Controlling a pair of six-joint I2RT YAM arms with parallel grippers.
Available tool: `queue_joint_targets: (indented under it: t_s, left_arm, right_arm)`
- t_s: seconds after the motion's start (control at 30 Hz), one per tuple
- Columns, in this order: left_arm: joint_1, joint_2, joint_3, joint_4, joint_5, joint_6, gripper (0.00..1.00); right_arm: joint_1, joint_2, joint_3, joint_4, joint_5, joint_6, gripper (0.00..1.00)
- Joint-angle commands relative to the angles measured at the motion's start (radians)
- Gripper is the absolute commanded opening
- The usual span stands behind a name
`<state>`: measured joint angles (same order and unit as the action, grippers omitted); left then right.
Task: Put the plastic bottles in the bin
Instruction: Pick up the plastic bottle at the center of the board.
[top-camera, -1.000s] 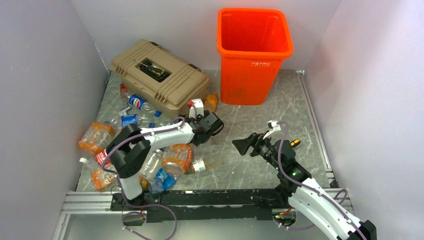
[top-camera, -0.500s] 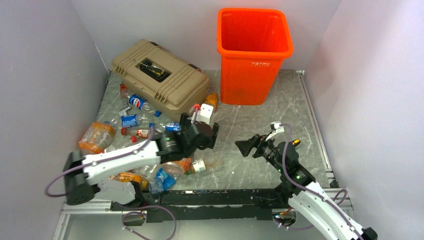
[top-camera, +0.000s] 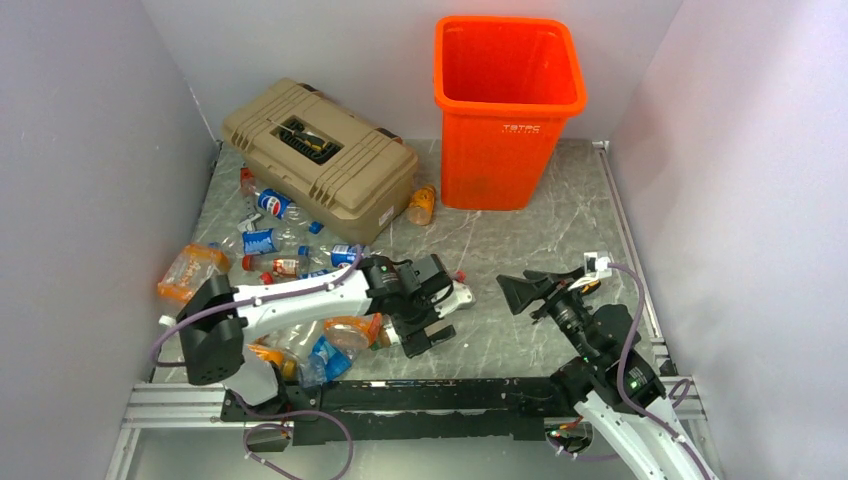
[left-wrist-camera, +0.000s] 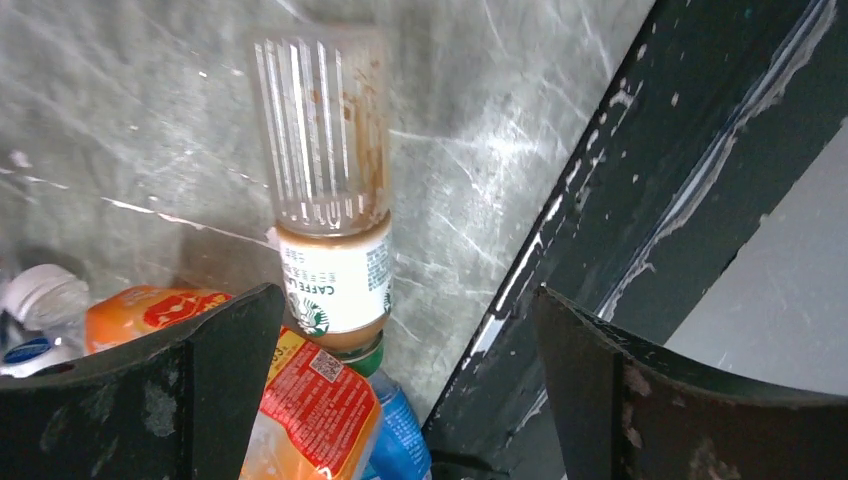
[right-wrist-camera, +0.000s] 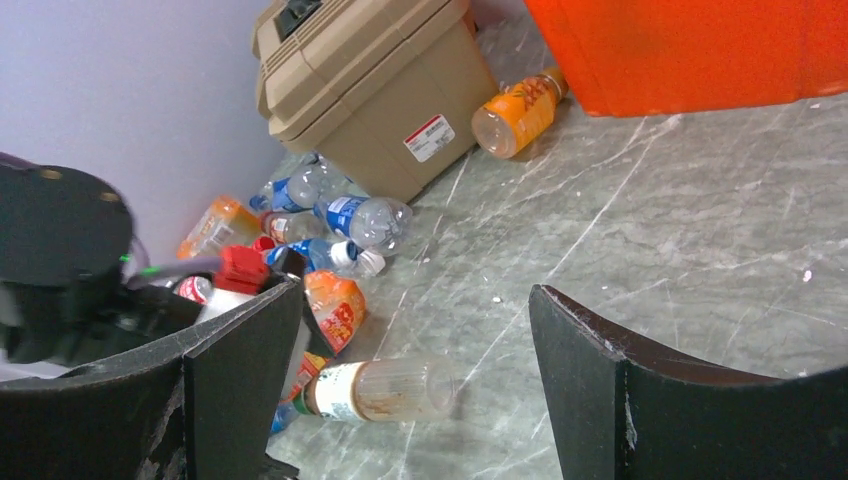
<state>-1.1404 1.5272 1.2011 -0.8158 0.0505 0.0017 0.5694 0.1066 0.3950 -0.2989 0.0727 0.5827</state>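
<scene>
One grey, marbled table (top-camera: 520, 250) carried everything, walled in by pale panels. A tall orange bin (top-camera: 505, 130) stood upright at the table's far edge, right of centre, its mouth open. A tan ribbed toolbox (top-camera: 320, 155) lay closed toward the far left corner, a small gap from the bin.

The left gripper (left-wrist-camera: 395, 340) hung low over the near edge, left of centre, with its jaws spread wide and nothing clamped. The right gripper (right-wrist-camera: 415, 295) was raised over the near right part of the table, jaws also apart and empty, facing the left side.

Many plastic bottles (top-camera: 270, 240) lay scattered along the left edge, from the toolbox's front down to the near edge. A clear ribbed coffee bottle (left-wrist-camera: 325, 180) with a white label lay on its side under the left gripper, framed between its fingers (left-wrist-camera: 220, 370) but apart from them. One orange bottle (top-camera: 422, 205) lay between toolbox and bin.
</scene>
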Motion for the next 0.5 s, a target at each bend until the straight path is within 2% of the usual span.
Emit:
queue_joint_targets:
  t_s: [0.0,0.27,0.47]
  left_arm:
    - [0.033,0.052,0.007,-0.003,0.110,0.089,0.99]
    - [0.106,0.209,0.045,0.073,0.079,0.102,1.00]
    - [0.130,0.259,0.036,0.131,0.084,0.084,0.97]
  right_arm:
    - [0.003,-0.024,0.060,-0.079,0.019,-0.007,0.88]
    - [0.003,-0.057,0.033,-0.080,0.010,0.021,0.88]
    - [0.003,-0.052,0.020,-0.067,0.007,0.020,0.88]
